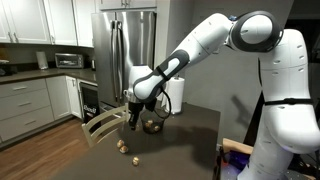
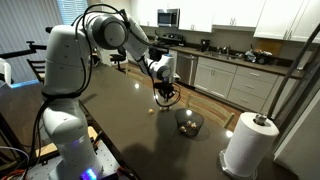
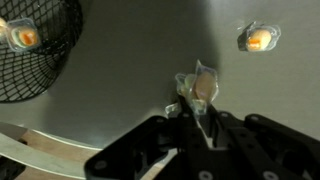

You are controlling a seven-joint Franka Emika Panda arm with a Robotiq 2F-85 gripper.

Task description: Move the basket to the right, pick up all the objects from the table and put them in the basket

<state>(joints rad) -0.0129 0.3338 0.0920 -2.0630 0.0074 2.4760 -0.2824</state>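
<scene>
My gripper (image 3: 198, 112) is shut on one of the objects (image 3: 200, 86), a pale tan lumpy piece in clear wrap that sticks out past the fingertips. It hangs a little above the dark table (image 3: 130, 60). The wire-mesh basket (image 3: 35, 55) lies at the upper left of the wrist view with pieces inside. Another piece (image 3: 259, 38) lies on the table at the upper right. In an exterior view the gripper (image 1: 133, 119) hovers just beside the basket (image 1: 152, 126), and three pieces (image 1: 121, 145) (image 1: 134, 156) lie nearer the table's front.
A pale wooden chair (image 1: 100, 126) stands against the table edge close under the gripper. A white paper-towel roll (image 2: 248, 143) stands on the table beyond the basket (image 2: 188, 122). Kitchen cabinets and a steel fridge (image 1: 125, 45) stand behind.
</scene>
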